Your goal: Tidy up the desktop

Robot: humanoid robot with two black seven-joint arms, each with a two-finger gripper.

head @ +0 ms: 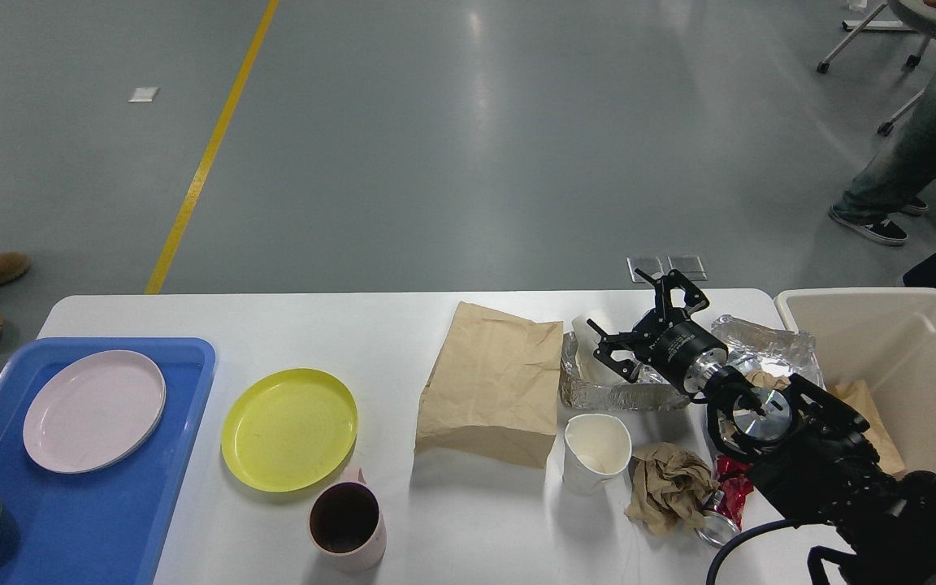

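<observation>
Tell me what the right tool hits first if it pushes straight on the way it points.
Probably nothing on the table; the open right tool points over the white paper cup, past the table's far edge, though depth is unclear.

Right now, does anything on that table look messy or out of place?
Yes. A crumpled brown paper wad and a crushed red can lie loose on the desktop, and the foil tray under the right claw is crushed.

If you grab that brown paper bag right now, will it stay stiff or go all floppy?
Probably floppy. The brown paper bag lies flat and creased on the desktop, so it looks empty and light and would likely sag or fold when lifted by one edge. Pushed, it would probably slide easily or crumple instead of rolling.
</observation>
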